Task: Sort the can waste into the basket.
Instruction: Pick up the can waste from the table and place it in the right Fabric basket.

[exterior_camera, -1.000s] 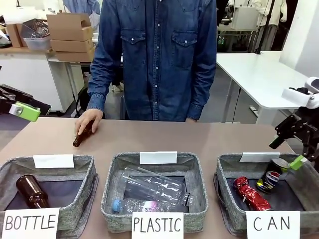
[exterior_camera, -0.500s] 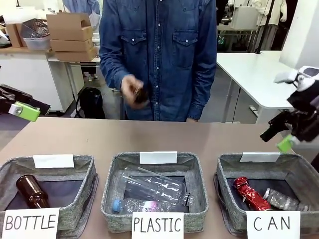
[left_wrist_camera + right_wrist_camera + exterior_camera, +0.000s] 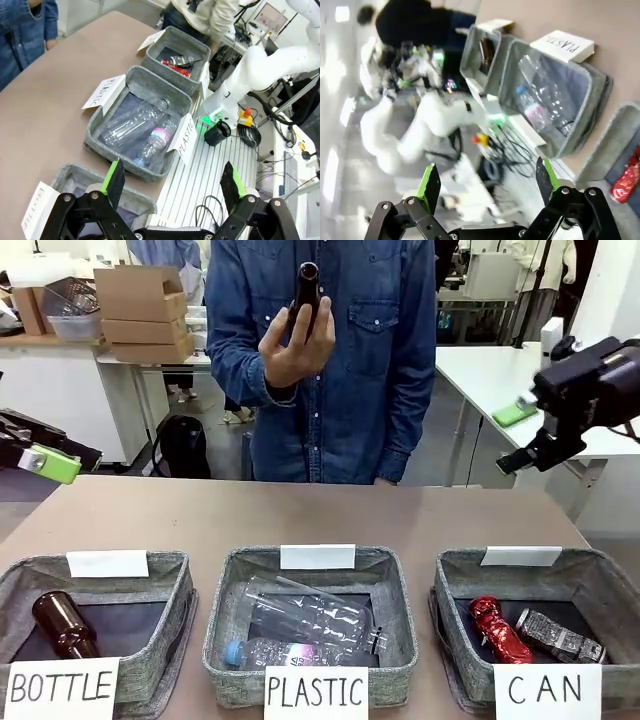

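The CAN basket [image 3: 460, 575] stands at the front right. A crushed red can [image 3: 498, 628] and a dark grey can [image 3: 560, 637] lie side by side on its dark floor. High above the basket, my right gripper [image 3: 516, 437] hangs open and empty near the white side table. The left wrist view shows the same basket [image 3: 200, 47] far off, with the red can [image 3: 179, 71] and grey can [image 3: 181, 61] inside; my left gripper [image 3: 172, 182] is open there. At the far left edge my left gripper [image 3: 45, 462] stays off the table. In the right wrist view my right gripper [image 3: 487, 187] is open, with the red can [image 3: 627, 180] at the edge.
A PLASTIC basket [image 3: 230, 580] with clear bottles stands in the middle, a BOTTLE basket [image 3: 175, 585] with a brown bottle [image 3: 62, 623] at the left. The person across the table holds another brown bottle [image 3: 306, 295] up at chest height. The brown tabletop [image 3: 300, 515] lies behind the baskets.
My right gripper rose out of the CAN basket, up and back, leaving the grey can lying on the floor. The person lifted the brown bottle off the table to chest height.
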`<state>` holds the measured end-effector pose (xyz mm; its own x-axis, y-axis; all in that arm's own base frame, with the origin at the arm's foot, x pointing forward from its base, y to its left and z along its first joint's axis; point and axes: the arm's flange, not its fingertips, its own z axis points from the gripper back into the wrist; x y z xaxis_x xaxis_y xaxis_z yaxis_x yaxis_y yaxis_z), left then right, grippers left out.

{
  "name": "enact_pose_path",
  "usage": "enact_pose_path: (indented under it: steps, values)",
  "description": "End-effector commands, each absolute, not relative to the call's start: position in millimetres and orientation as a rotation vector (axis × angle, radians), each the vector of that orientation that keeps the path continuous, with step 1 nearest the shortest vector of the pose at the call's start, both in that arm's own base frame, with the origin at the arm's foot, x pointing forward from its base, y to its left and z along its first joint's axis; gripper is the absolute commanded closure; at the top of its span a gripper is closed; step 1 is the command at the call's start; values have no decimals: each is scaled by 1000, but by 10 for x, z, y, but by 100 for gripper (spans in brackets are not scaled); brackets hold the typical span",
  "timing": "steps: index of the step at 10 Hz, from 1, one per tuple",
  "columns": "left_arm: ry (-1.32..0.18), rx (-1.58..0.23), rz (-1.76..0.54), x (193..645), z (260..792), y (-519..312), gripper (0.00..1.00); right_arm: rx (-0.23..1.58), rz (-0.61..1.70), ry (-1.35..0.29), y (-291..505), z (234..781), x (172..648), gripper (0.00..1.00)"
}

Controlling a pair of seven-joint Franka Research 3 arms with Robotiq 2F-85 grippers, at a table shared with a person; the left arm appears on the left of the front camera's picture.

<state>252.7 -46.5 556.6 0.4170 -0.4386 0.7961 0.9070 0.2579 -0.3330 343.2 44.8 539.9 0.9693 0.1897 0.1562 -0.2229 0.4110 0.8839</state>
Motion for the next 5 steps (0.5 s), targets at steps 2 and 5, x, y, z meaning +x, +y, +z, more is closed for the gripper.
enact_pose_path:
  steps: [2, 5]
  values:
    - [-651, -904, -1007, 2538, 5574, -479, 0, 1074, 431, -57, 468, 5415, 3366, 0]
    - [-651, -904, -1007, 2538, 5574, -479, 0, 1074, 431, -57, 468, 5415, 3366, 0]
